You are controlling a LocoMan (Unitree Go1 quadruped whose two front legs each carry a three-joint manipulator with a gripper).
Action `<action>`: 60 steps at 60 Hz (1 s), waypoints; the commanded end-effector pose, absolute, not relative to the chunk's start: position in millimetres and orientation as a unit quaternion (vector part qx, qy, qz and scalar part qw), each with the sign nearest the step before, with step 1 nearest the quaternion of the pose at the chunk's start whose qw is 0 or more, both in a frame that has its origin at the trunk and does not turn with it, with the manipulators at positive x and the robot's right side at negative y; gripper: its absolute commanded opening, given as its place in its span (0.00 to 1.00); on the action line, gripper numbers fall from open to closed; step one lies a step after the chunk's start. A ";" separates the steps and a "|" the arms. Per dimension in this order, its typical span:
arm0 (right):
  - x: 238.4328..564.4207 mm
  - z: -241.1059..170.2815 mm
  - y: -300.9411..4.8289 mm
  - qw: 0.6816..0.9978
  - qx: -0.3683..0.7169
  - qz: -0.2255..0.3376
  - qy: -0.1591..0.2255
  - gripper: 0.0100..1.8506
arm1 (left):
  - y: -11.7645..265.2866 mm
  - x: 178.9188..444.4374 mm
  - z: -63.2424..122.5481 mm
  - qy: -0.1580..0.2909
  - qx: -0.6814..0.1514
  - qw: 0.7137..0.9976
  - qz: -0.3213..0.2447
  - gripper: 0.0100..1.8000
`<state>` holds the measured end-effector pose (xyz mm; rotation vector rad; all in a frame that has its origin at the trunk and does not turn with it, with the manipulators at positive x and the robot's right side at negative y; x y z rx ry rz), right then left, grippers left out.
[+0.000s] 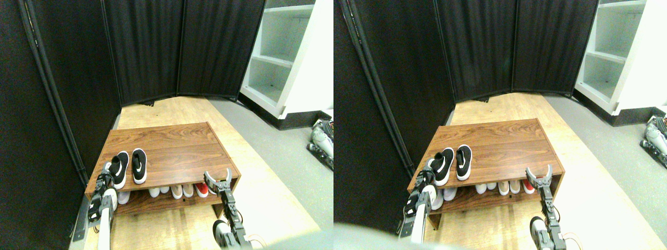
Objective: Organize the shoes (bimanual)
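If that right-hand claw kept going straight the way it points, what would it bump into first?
Probably nothing at once. The right tool stands open at the wooden shoe rack's front right corner, pointing up and away over its bare top. Beyond lies the black curtain, though depth is hard to judge.

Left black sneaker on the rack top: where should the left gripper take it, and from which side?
Take the left black sneaker at its heel end, coming from the left edge of the rack. Its toe faces the robot, beside the left gripper, and its open collar likely offers a rim to pinch. The other sneaker crowds its right side.
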<state>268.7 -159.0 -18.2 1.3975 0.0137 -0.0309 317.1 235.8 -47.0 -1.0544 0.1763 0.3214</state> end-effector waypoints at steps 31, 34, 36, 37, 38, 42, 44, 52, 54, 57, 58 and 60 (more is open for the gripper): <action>268.5 -12.6 -164.1 0.773 0.634 -0.004 -0.014 0.39 | 232.9 317.6 -35.0 0.054 -0.485 0.866 0.110 0.00; 268.5 -12.6 -164.1 0.761 0.648 -0.004 -0.010 0.38 | 236.8 313.4 -31.5 0.047 -0.470 0.874 0.112 0.00; 268.2 -12.3 -164.0 0.766 0.643 -0.006 -0.010 0.38 | 240.4 310.3 -29.0 0.044 -0.464 0.879 0.103 0.00; 268.1 -12.3 -164.1 0.766 0.643 -0.006 -0.009 0.38 | 241.9 309.4 -28.3 0.043 -0.465 0.879 0.100 0.00; 268.0 -12.3 -164.2 0.766 0.643 -0.008 -0.009 0.38 | 244.5 307.4 -26.5 0.040 -0.463 0.881 0.093 0.00; 268.0 -12.1 -164.4 0.764 0.645 -0.008 -0.008 0.38 | 251.9 301.7 -21.5 0.037 -0.446 0.890 0.084 0.00; 268.0 -11.9 -164.6 0.764 0.645 -0.003 -0.007 0.38 | 258.7 295.9 -15.5 0.041 -0.454 0.887 0.073 0.00; 269.0 -12.4 -164.3 0.761 0.649 0.000 -0.008 0.38 | 271.0 285.4 -1.9 0.032 -0.440 0.896 0.052 0.00; 269.0 -12.6 -163.9 0.759 0.651 -0.002 -0.008 0.38 | 273.6 280.6 4.0 0.027 -0.441 0.896 0.046 0.00; 269.1 -12.3 -163.0 0.756 0.655 -0.004 -0.006 0.38 | 273.8 274.1 10.7 0.026 -0.458 0.888 0.041 0.00; 269.2 -12.2 -162.5 0.756 0.655 -0.005 -0.006 0.38 | 273.3 271.7 12.4 0.025 -0.455 0.890 0.031 0.00; 269.2 -12.2 -162.3 0.756 0.655 -0.005 -0.006 0.38 | 272.9 270.4 13.3 0.025 -0.454 0.890 0.027 0.00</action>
